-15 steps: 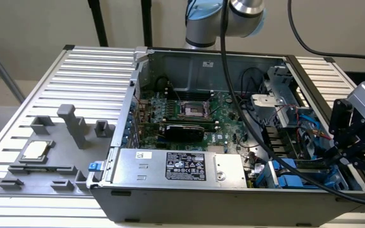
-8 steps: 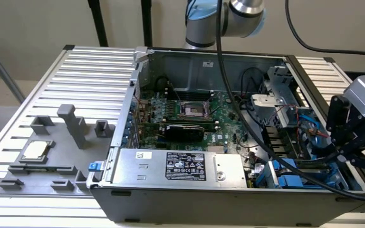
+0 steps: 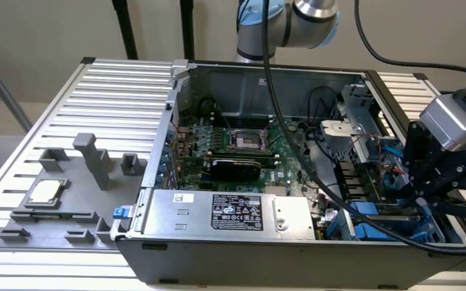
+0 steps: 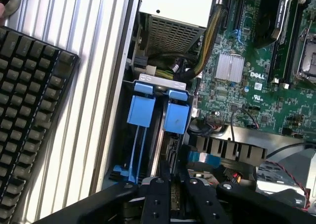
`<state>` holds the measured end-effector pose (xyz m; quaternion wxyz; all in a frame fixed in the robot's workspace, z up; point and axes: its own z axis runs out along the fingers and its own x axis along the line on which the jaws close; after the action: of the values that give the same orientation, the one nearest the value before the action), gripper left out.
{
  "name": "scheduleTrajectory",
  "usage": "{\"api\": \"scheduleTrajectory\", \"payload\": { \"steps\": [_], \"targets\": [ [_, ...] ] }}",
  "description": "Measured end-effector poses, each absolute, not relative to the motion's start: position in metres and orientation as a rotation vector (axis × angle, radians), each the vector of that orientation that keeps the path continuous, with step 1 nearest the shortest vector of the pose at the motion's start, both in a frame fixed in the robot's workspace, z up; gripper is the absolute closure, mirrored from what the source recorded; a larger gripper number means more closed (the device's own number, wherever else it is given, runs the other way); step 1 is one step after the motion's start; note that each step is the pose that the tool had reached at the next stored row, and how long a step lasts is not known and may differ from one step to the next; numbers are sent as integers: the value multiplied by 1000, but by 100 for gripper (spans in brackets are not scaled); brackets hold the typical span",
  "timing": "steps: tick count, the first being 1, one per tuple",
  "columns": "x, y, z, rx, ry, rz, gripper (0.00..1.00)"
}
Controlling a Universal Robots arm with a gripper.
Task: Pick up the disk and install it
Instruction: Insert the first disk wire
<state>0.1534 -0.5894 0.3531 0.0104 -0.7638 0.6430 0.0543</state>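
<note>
My gripper [image 4: 173, 187] hangs over the blue drive bay [image 4: 148, 110] at the front corner of the open computer case [image 3: 241, 254], on the exterior view's right. Its two black fingers [image 4: 161, 184] stand close together, shut on the disk [image 4: 172, 152]. I see the disk edge-on as a thin dark strip running down from the fingers into the bay, beside two blue carrier tabs [image 4: 177, 116]. In the exterior view the gripper [image 3: 424, 197] sits low over the bay, and its body hides most of the disk.
The motherboard [image 3: 241, 142] fills the case floor, and the silver power supply box [image 3: 225, 212] lies along the front wall. A grey fixture with a small square chip [image 3: 45, 193] stands on the ribbed table at the exterior view's left. A black keyboard [image 4: 27, 115] lies beside the case. Cables [image 3: 314, 176] cross the case.
</note>
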Motion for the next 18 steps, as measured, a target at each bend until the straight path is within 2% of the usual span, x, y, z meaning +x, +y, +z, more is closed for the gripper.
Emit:
{"api": "scheduleTrajectory", "payload": {
  "steps": [18],
  "targets": [
    [151, -589, 347, -2211, 2213, 150, 83]
  ]
}}
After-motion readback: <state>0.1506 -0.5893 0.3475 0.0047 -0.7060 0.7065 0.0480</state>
